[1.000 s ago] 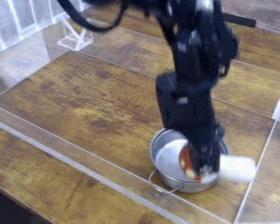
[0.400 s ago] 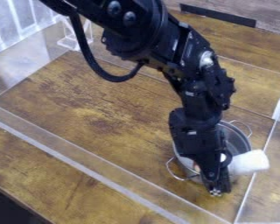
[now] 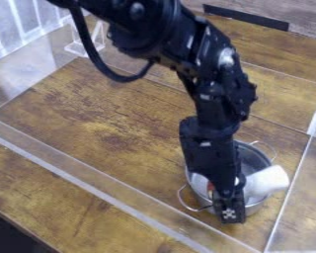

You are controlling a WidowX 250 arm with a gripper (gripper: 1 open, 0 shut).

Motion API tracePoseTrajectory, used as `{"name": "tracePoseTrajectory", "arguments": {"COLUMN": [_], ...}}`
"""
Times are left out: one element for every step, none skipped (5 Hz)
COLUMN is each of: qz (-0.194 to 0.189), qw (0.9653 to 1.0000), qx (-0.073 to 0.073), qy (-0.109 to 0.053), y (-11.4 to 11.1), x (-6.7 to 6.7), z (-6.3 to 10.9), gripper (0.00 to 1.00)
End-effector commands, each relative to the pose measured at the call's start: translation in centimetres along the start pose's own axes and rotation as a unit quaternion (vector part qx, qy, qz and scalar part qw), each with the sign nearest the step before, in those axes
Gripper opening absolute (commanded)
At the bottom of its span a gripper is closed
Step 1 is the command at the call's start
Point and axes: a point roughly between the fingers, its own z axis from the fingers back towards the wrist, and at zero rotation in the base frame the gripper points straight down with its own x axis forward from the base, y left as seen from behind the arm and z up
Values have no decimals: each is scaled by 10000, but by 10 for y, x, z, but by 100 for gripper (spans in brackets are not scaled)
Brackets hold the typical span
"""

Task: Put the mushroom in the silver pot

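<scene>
One pot (image 3: 260, 158), one mushroom (image 3: 264, 182), one arm (image 3: 188, 59) and one end effector (image 3: 227, 206) make up the scene on a single wooden desk (image 3: 95, 109).

The pot is round, shallow and shiny steel, with a thin wire loop handle showing at its near rim (the other handle shows at its far right rim). The arm hides most of the pot's left half.

The mushroom is held by the end effector over the pot, toward its right side, tilted over. Its thick white stem is the clearest part, smooth and pale; a little reddish-brown shows beside it to the left, against the arm.

The arm is black, jointed and glossy, with cables looped near its top. It reaches down from above the pot and to the left of it, and its lower link stands steeply over the pot's near-left portion. The end effector points almost straight down at the pot's near rim. Its fingers are dark and blurred against the pot, so the frame does not show their gap well; they are closed on the mushroom, which is held between them. The mushroom's stem sticks out to the right.

The desk has a medium-brown wood grain with darker patches. Clear plastic walls (image 3: 82, 183) run around the pot's area, with one long edge passing left of the pot.
</scene>
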Motion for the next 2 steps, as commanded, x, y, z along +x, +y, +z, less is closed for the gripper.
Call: {"name": "tracePoseTrajectory", "arguments": {"qz": [87,100], "qw": [9994,9996], "qx": [-239,-201], "qy": [236,194], "y": [-13,-17], "x": [-7,-3], "z": [24,25], "gripper": [100,100]}}
